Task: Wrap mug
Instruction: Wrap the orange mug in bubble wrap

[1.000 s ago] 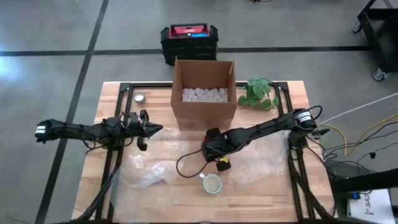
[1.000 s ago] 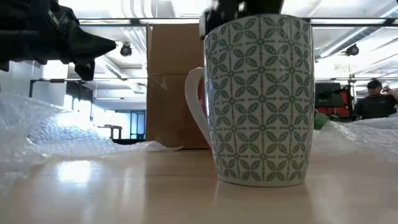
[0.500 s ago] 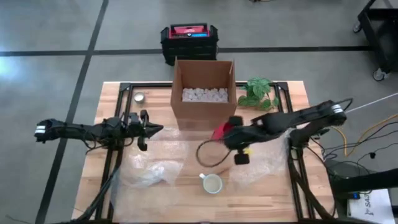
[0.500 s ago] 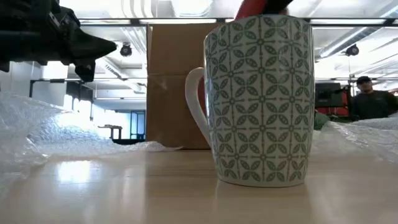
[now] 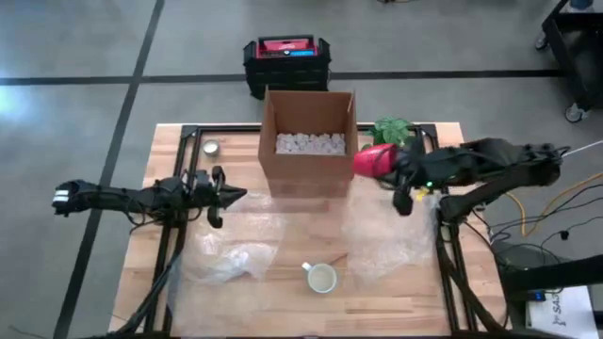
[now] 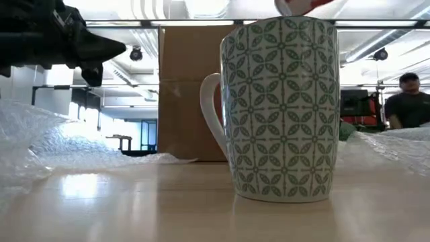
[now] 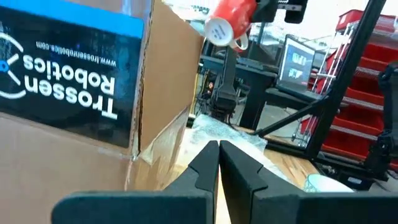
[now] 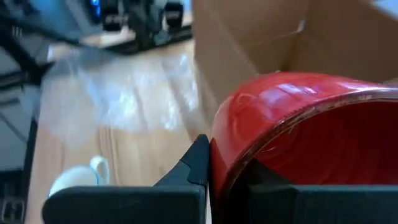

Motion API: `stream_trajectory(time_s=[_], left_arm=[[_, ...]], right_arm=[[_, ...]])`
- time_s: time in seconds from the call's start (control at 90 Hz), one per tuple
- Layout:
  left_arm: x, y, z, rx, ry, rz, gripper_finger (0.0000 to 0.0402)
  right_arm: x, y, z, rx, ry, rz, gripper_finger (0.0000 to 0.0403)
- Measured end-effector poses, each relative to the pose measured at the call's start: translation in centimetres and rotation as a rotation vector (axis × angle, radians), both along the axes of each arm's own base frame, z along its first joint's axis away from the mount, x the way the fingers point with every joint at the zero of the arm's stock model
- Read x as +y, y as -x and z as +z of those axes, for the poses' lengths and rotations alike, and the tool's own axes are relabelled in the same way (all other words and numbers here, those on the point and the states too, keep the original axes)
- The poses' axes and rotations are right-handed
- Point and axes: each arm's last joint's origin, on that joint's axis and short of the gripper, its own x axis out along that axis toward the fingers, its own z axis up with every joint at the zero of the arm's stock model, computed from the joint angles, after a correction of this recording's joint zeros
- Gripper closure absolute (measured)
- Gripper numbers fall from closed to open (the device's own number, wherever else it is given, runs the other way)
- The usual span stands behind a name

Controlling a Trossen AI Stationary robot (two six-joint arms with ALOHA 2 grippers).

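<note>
Looking down on a pale wooden table (image 5: pixel 174 151) set on grey floor. Showing the green-patterned ceramic mug (image 5: pixel 321 278) upright in front of the box, beside crinkled clear bubble wrap (image 5: pixel 386 235). Gripping a glossy red mug (image 5: pixel 375 161) in the right gripper (image 5: pixel 390 169), clamped on its rim, raised just right of the box and partly hiding a plant (image 5: pixel 391 127). Holding the left gripper (image 5: pixel 231 196) pinched closed and empty, left of the box.

"Trossen Robotics" and "www.trossenrobotics.com", both upside down, on blue-and-white label of cardboard box (image 7: pixel 93 93). Nothing else legible.
</note>
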Motion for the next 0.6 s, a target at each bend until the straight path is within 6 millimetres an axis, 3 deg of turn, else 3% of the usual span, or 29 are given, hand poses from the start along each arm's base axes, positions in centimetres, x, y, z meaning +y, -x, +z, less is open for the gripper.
stream_trajectory(time_s=[0.156,0.256,0.456,0.6], left_arm=[[0.0,0.0,0.0,-0.004,0.0,0.0,0.0402],[0.0,0.0,0.0,0.002,0.0,0.0,0.0402],[0.0,-0.1,-0.1,0.008,0.0,0.0,0.0402],[0.0,-0.3,-0.3,0.027,0.0,0.0,0.0402]], right_arm=[[-0.2,0.8,0.4,-0.017,-0.001,-0.002,0.0403],[0.2,0.7,-0.6,0.047,0.02,0.032,0.0403],[2.4,-0.4,-5.9,0.286,0.04,0.155,0.0403],[4.5,-1.3,-10.7,0.405,-0.052,0.264,0.0403]])
